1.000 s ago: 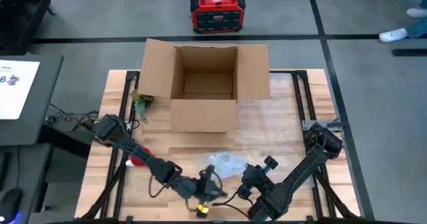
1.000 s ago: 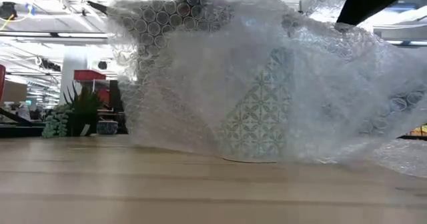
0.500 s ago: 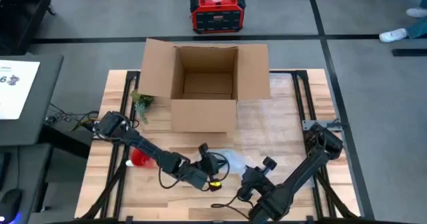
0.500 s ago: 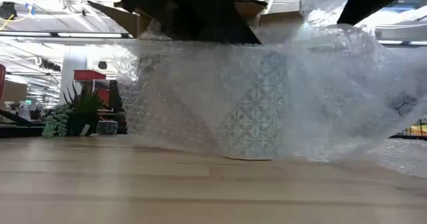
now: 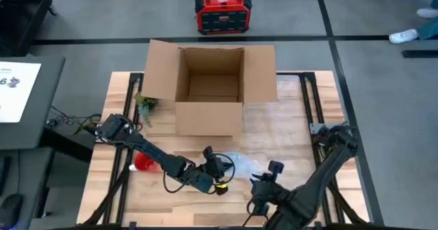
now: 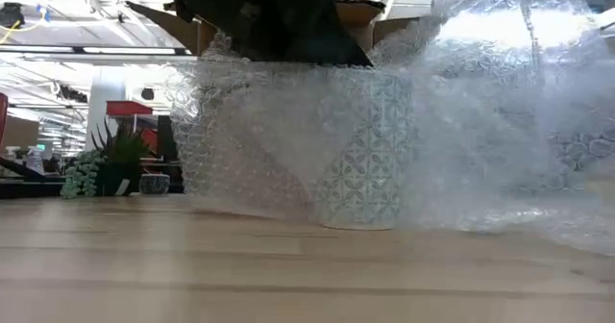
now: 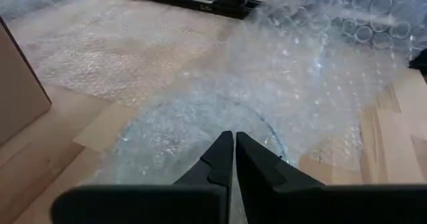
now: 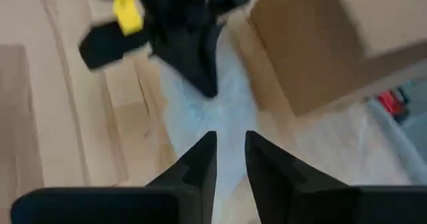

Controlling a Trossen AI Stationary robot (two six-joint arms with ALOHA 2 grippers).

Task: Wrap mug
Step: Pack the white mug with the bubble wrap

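Observation:
A white mug with a teal pattern [image 6: 363,155] stands upright on the wooden table [image 5: 287,131], under a sheet of clear bubble wrap [image 6: 259,140] that drapes over its top and sides. My left gripper [image 7: 233,152] is shut right above the mug's covered mouth [image 7: 200,121]; it shows as a dark mass [image 6: 279,20] in the low view. My right gripper [image 8: 230,151] hovers nearer the table's front edge, right of the mug [image 5: 263,187], with nothing between its open fingers. The wrap's right part [image 6: 519,63] rises steeply out of the low view. My left gripper pinches the bubble wrap [image 7: 230,127] where it lies over the mug's mouth, fingers slanting down from the table's left. One layer or several, I cannot tell. The wrap rests on the mug's rim. My right gripper is open and does not hold the wrap's right part [image 8: 230,127]. The wrap is lifted there, its lower edge [image 6: 577,236] on the table.
An open cardboard box [image 5: 211,86] stands at the far middle of the table. A small potted plant [image 5: 145,105] sits left of it and a red object [image 5: 144,163] lies under the left arm. Bare wood lies to the right.
My left gripper has gone from the table's near edge toward the far edge, drawing the wrap's edge over the mug's top, where it now lies. My right arm has shifted, and the wrap's right part has risen higher, standing steeper than before.

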